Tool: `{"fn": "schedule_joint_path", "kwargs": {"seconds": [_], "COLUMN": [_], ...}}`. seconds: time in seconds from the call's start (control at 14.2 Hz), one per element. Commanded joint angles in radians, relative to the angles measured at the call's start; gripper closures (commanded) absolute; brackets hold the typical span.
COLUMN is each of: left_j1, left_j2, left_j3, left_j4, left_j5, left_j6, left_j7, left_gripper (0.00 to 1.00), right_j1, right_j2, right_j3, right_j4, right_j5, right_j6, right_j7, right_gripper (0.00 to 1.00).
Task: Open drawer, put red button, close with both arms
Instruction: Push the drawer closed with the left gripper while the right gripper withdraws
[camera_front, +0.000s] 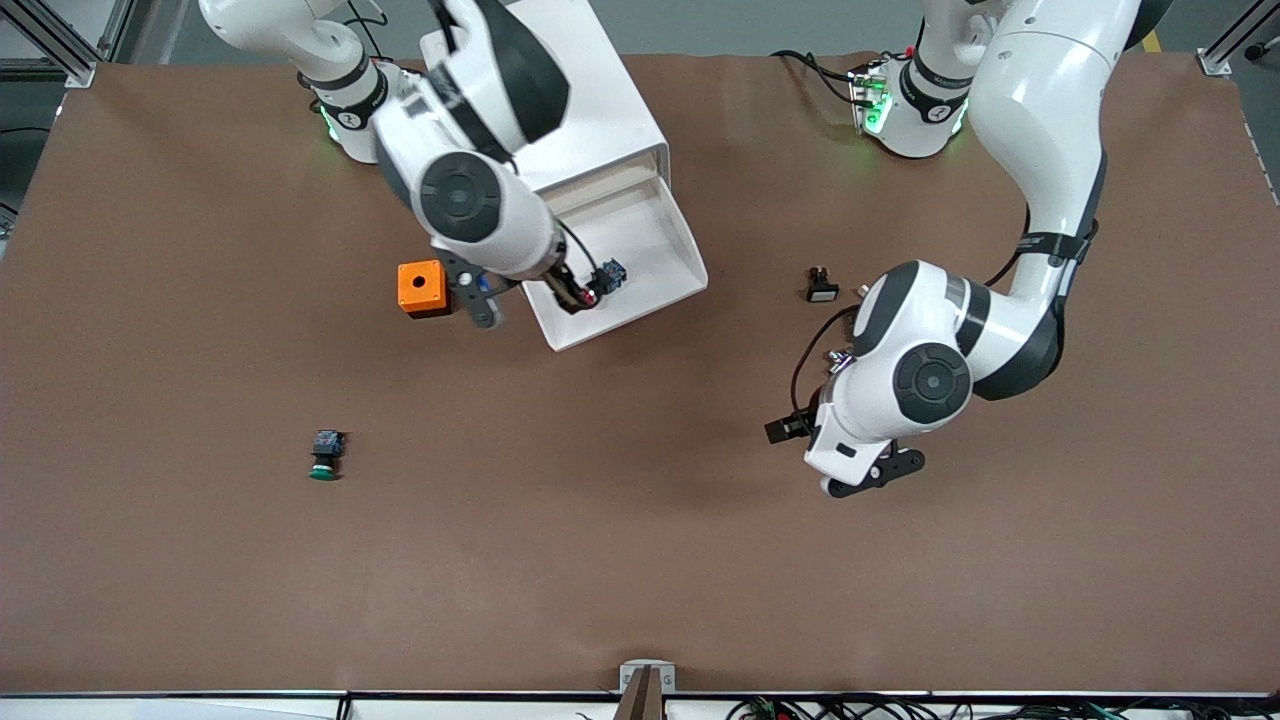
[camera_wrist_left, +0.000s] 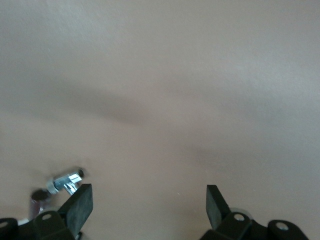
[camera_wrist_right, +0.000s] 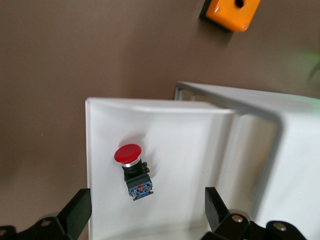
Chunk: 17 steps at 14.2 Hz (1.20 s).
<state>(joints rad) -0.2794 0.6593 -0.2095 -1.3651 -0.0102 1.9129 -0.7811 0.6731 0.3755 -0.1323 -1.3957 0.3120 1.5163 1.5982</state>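
The right gripper's (camera_wrist_right: 147, 210) two black fingers (camera_wrist_right: 75, 212) stand wide apart and hold nothing. It hangs over the open drawer (camera_front: 640, 290). Under the gap between the fingers lies the red button (camera_wrist_right: 134, 170). It rests on its side on the white floor of the drawer, with its round red cap at one end and its dark blue block at the other. Nothing touches it. It is the only thing in the drawer that can be seen.

The drawer is a white tray with low walls. It is pulled out of a white box (camera_front: 570, 90) that stands near the right arm's base. The drawer's open end points toward the front camera.

Just beside the drawer, toward the right arm's end of the desk (camera_front: 640, 560), sits an orange box (camera_front: 422, 288) with a round hole in its top. Much nearer to the front camera lies a green button (camera_front: 326, 455), alone on the brown desk.

The left gripper's (camera_wrist_left: 150, 205) black fingers (camera_wrist_left: 80, 205) are wide apart too, with nothing between them. It is moving well above bare desk, near the left arm's end. A small black and white switch (camera_front: 822, 285) lies on the desk between the drawer and the left arm.
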Motion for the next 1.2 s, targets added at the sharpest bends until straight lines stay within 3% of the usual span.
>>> {"fn": "schedule_joint_path", "kwargs": {"seconds": [0.0,0.35,0.56,0.7,0.85,1.13], "left_j1": [-0.061,-0.171,-0.242,-0.289,-0.319,-0.337], "left_j2": [-0.018,-0.027,-0.026,-0.027,-0.023,-0.015], "left_j3": [0.001,0.002,0.002,0.007,0.001,-0.024], "left_j4": [-0.012,-0.034,-0.065,-0.083,-0.101,-0.155], "left_j5": [0.055,0.058,0.058,0.062,0.148,0.157], "left_j6": [-0.003,0.073,0.145,0.162,0.193,0.248], "left_j7": [-0.13,-0.277,-0.351,-0.365,-0.427,-0.463], "left_gripper": [0.0,0.0,0.0,0.0,0.0,0.0], "right_j1": [-0.114,-0.285,-0.352,-0.401,-0.461,-0.535], "right_j2": [-0.009,-0.115,-0.15,-0.176,-0.205,-0.294], "right_j3": [0.011,0.01,0.01,0.01,0.008,0.01], "right_j4": [0.107,0.106,0.093,0.067,0.038,-0.084], "right_j5": [0.021,0.006,-0.095,-0.122,-0.132,-0.238], "right_j6": [-0.14,-0.189,-0.217,-0.217,-0.211,-0.121], "right_j7": [-0.122,-0.527,-0.81,-0.955,-1.123,-1.386], "right_gripper": [0.0,0.0,0.0,0.0,0.0,0.0]}}
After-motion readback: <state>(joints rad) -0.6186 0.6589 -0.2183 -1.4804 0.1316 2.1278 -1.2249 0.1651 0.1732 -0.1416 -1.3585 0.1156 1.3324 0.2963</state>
